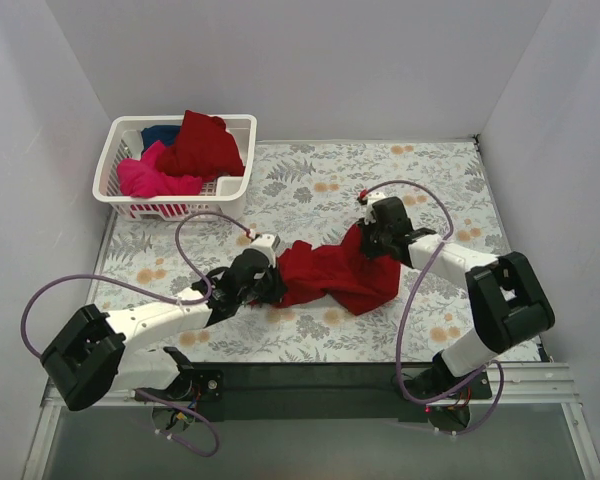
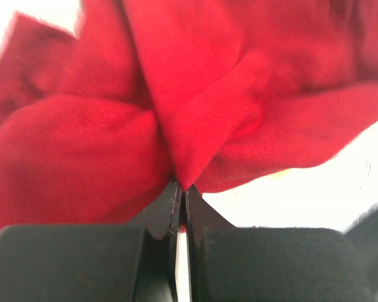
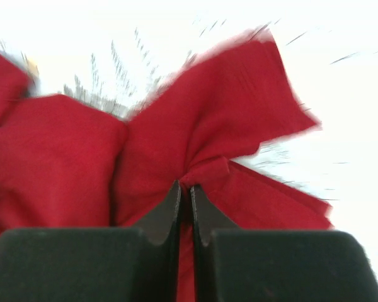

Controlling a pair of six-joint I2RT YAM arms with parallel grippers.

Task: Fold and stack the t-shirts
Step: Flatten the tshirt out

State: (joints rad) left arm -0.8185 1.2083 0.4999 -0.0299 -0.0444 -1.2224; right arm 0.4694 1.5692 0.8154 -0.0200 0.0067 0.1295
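Note:
A dark red t-shirt (image 1: 335, 272) is bunched and stretched between my two grippers over the flowered table. My left gripper (image 1: 270, 283) is shut on its left end; the cloth (image 2: 195, 113) is pinched between the jaws in the left wrist view. My right gripper (image 1: 372, 237) is shut on its upper right end; the cloth (image 3: 195, 151) is pinched in the right wrist view. A second dark red shirt (image 1: 202, 145), a hot pink one (image 1: 152, 176) and a dark blue one (image 1: 161, 133) lie in the basket.
The white lattice basket (image 1: 242, 165) stands at the back left of the table. White walls close the back and both sides. The flowered tablecloth (image 1: 420, 180) covers the table.

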